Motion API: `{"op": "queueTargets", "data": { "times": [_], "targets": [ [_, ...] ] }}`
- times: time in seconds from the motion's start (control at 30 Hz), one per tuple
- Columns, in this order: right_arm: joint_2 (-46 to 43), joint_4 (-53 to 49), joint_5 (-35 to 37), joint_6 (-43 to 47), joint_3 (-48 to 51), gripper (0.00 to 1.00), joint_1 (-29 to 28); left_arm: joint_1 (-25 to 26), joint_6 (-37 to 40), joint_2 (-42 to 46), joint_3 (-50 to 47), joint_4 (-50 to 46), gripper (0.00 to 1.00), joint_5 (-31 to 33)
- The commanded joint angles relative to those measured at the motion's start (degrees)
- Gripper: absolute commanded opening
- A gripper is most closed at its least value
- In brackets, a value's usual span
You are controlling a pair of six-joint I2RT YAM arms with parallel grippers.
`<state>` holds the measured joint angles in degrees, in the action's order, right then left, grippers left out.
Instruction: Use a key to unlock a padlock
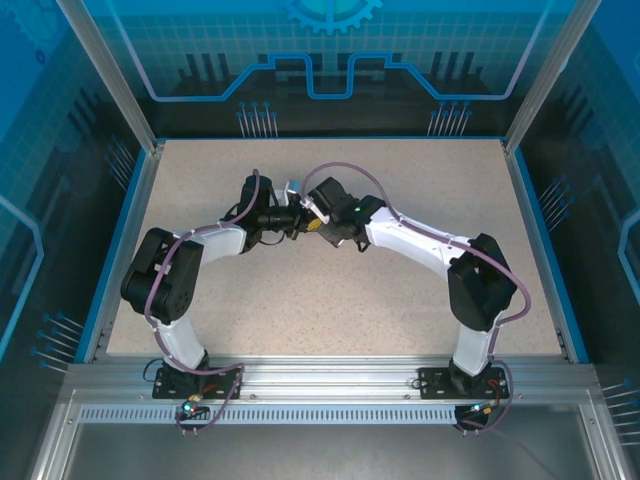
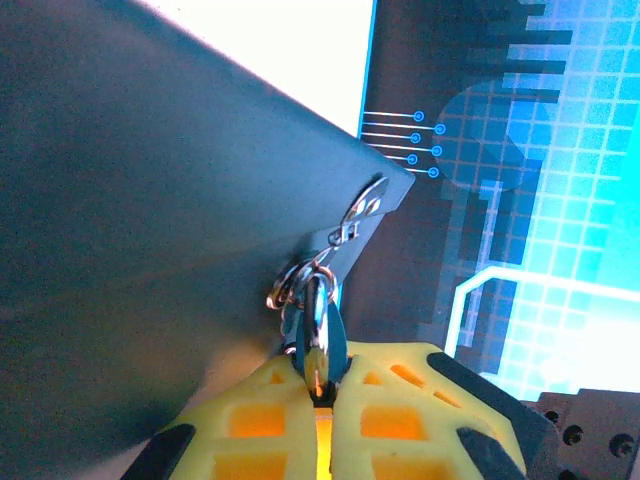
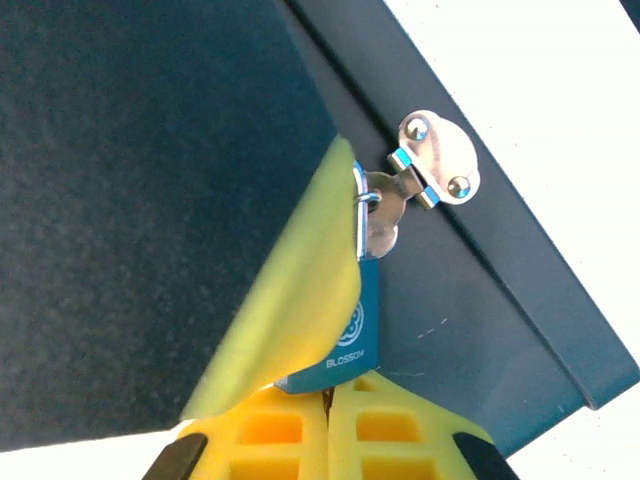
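Beige speckled table (image 1: 350, 300), blue-lit enclosure (image 1: 330, 90). Left gripper (image 2: 320, 385) clamped on padlock (image 3: 362, 320) edge; padlock hangs from hasp (image 3: 440, 160) of box (image 3: 150, 150), far-centre. Right gripper (image 3: 328, 400) closed at padlock's bottom; key hidden, can't tell. Risk: smooth metal body twists in soft ribbed yellow pads (image 2: 250, 420), so key misaligns or jams. Box matte dark, hasp shiny.

Saw teal-blue on the padlock (image 3: 357, 325), with white lettering and a ring emblem; shiny silver on the hasp (image 3: 437, 165); dark slate on the box (image 3: 150, 150). Found bright yellow on the right gripper (image 3: 328, 392) and left gripper (image 2: 322, 392), orange in their recesses; silver on the key (image 2: 317, 325); speckled beige on the table (image 1: 350, 300); glowing blue grid on the walls (image 1: 420, 45).
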<state>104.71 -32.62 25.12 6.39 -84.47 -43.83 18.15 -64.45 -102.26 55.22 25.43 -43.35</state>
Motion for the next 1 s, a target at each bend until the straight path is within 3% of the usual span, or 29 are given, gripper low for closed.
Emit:
{"op": "queueTargets", "data": {
  "times": [0.0, 0.17, 0.4, 0.6, 0.73, 0.97],
  "targets": [
    [1.52, -0.2, 0.25, 0.51, -2.19, 0.0, -0.73, 0.03, -0.05, -0.2, -1.43, -3.67, 0.0, -0.61],
    [0.78, -1.35, -8.12, -2.94, -2.85, 0.0, 0.78, 0.04, 0.09, -0.22, -1.74, -3.53, 0.0, -0.53],
    [-3.08, 0.54, -38.64, -14.24, -2.5, 0.0, 10.69, 0.01, -0.17, -0.57, -2.4, -2.51, 0.0, -0.29],
    [-1.36, 5.19, -63.18, -23.04, -1.86, 0.0, 18.91, -0.05, -0.39, -0.99, -2.53, -1.95, 0.0, 0.01],
    [-1.38, 11.29, -69.37, -28.25, 1.12, 0.0, 21.47, -0.05, -0.45, -1.1, -2.66, -1.79, 0.0, 0.11],
    [-2.44, 10.76, -68.32, -27.44, 2.1, 0.0, 21.77, -0.08, -0.43, -1.01, -2.47, -1.54, 0.0, 0.23]
  ]
}}
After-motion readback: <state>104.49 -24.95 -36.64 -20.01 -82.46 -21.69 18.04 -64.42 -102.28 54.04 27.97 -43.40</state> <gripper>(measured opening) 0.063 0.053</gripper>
